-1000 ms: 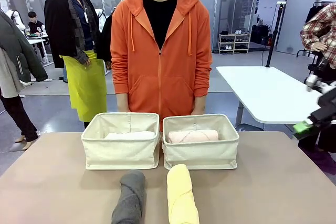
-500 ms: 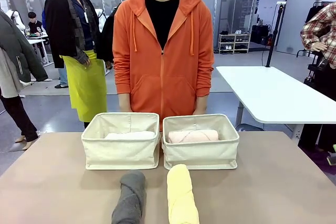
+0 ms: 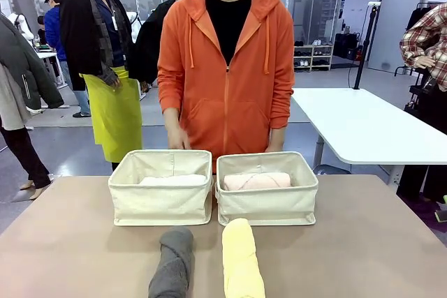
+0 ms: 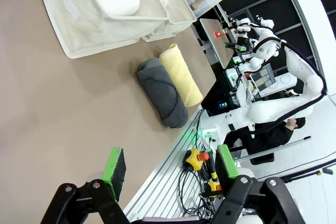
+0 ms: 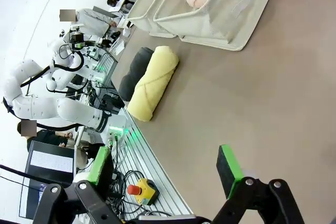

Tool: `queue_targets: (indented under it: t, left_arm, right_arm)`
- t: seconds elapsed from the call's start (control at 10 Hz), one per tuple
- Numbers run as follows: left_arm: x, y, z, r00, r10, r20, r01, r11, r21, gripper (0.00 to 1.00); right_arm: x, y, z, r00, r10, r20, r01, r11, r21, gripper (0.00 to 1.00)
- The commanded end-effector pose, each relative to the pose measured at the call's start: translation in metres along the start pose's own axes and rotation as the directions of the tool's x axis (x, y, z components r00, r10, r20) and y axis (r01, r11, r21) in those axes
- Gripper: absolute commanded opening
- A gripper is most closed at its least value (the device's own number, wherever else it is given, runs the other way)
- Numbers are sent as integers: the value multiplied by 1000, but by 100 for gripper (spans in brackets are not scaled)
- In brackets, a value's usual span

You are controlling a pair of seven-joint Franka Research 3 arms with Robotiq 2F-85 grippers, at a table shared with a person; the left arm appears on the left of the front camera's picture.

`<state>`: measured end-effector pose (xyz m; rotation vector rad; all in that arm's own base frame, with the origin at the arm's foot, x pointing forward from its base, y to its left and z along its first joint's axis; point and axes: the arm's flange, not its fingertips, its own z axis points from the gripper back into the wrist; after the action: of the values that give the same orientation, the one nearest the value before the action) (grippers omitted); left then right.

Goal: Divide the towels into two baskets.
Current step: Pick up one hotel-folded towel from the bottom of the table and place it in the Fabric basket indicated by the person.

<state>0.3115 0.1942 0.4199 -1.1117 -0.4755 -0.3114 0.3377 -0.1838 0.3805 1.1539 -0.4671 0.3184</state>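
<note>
Two cream baskets stand side by side at the table's far middle. The left basket (image 3: 160,200) holds a white towel (image 3: 171,180); the right basket (image 3: 267,202) holds a pink towel (image 3: 256,181). A dark grey towel (image 3: 172,263) and a yellow towel (image 3: 242,259) lie side by side on the table near the front edge. My left gripper (image 4: 171,163) is open and holds nothing, off the table's edge, well short of the grey towel (image 4: 163,93). My right gripper (image 5: 164,163) is open and holds nothing, well short of the yellow towel (image 5: 152,82).
A person in an orange hoodie (image 3: 227,75) stands right behind the baskets, hands low near their rims. An aluminium rail with cables and a red stop button (image 4: 193,157) runs along the table's near edge. A white table (image 3: 356,123) stands at the back right.
My right gripper, seen at the front view's right edge a second ago, has withdrawn out of it. The person has shifted slightly to the right. The towels and baskets have not moved.
</note>
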Motion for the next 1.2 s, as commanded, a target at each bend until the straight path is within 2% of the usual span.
queue_targets:
  t: [0.0,1.0,1.1]
  left_arm:
    - [1,-2,3,1000,-5,3,5,1000,-9,87]
    - [0,0,0,1000,0,0,0,1000,0,87]
    - [6,-9,-10,998,36,-60,-34,999,36,87]
  right_arm:
    - [2,2,2,1000,-11,-15,11,1000,-6,100]
    - [2,2,2,1000,-11,-15,11,1000,-6,100]
    - [2,2,2,1000,-11,-15,11,1000,-6,100]
